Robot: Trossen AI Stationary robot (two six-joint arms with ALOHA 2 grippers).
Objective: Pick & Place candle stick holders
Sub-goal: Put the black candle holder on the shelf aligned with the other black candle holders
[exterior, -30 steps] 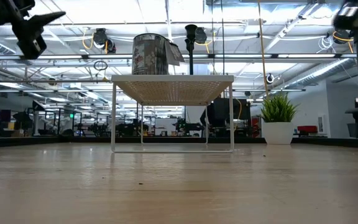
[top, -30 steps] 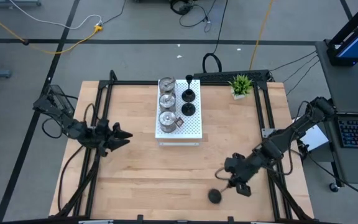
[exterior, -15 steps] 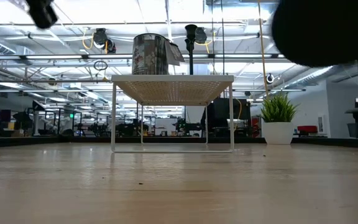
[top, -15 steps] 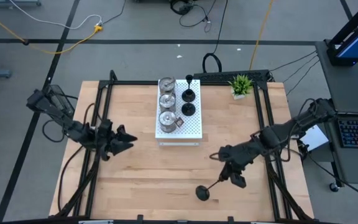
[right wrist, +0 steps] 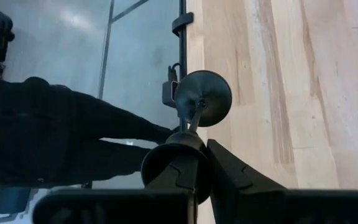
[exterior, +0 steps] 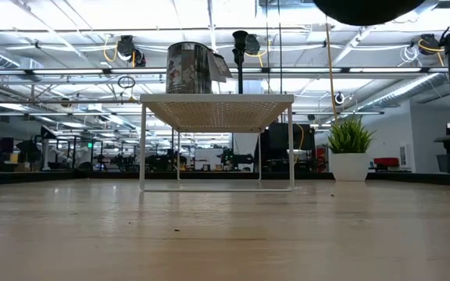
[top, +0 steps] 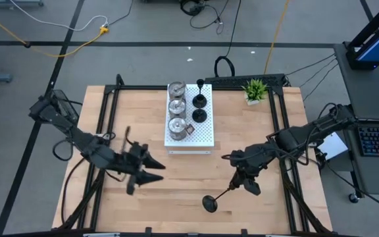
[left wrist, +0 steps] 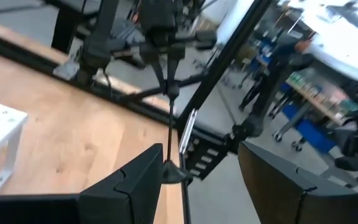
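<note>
My right gripper (top: 235,185) is shut on a black candle stick holder (top: 210,201) over the table's near right part; its round base (right wrist: 202,89) and thin stem (right wrist: 194,121) stick out past the fingers. My left gripper (top: 158,170) is open and empty, left of that holder, which it sees ahead (left wrist: 169,124). Two black holders (top: 200,108) and three silver cups (top: 176,106) stand on the white perforated board (top: 202,135). My right gripper pinches the black holder's cup end (right wrist: 174,163), at the top of the stem, between its two fingers (right wrist: 229,171). The stem runs on from the fingertips toward the table's near left, with the base farthest out. The holder is lifted clear of the table.
The white board stands on thin legs (exterior: 217,101) at the table's far middle. A small green potted plant (top: 254,89) stands at the far right. Black frame rails (top: 107,112) run along both sides. Bare wood (top: 176,191) lies between the two grippers.
My right gripper has carried the black holder up and toward the table's left, a little toward the far edge; the holder stays clear of the table. My left gripper has gone toward the table's right and near edge, closer to the holder, still open.
</note>
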